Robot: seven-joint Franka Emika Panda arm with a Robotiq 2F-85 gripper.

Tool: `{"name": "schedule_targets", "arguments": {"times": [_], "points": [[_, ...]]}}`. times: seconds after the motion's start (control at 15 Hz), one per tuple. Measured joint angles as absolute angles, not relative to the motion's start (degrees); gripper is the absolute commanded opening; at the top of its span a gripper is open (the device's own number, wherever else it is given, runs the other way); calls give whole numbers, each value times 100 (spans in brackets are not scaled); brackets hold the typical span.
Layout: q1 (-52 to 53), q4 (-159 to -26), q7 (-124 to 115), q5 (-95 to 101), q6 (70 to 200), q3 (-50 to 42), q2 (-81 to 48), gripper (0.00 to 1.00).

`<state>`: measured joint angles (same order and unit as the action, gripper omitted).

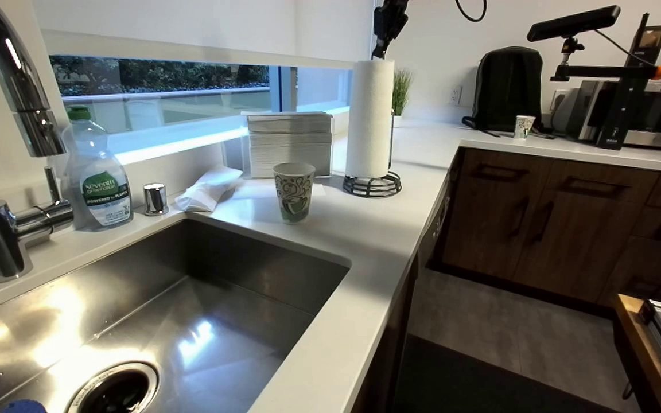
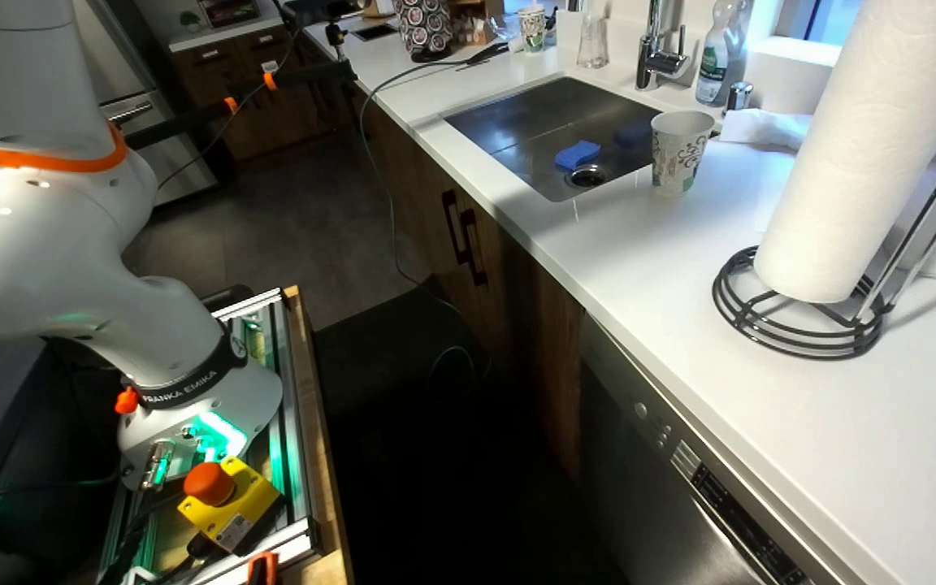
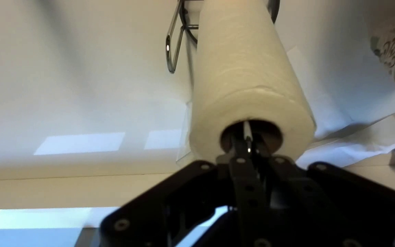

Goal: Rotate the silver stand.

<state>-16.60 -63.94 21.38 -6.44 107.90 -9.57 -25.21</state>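
At left, your arm reads "FRANKA EMIKA"; rightward stand a paper cup, a far bottle labelled "Seventh Generation, Powered by Plants", then, near right, the silver stand, your gripper pinching its rod at the towel roll's core.

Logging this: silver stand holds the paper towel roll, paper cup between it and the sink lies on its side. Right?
Not on its side: the paper cup stands upright in both exterior views. The silver stand does hold the paper towel roll.
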Motion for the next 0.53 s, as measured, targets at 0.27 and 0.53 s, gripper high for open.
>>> {"name": "schedule_targets", "arguments": {"times": [0.27,0.53], "points": [[-2009,-6090,3434,-697,10307,-642,-2542,2],[-2135,-5829,4617,-789,10269,-478,-2569,2]]}}
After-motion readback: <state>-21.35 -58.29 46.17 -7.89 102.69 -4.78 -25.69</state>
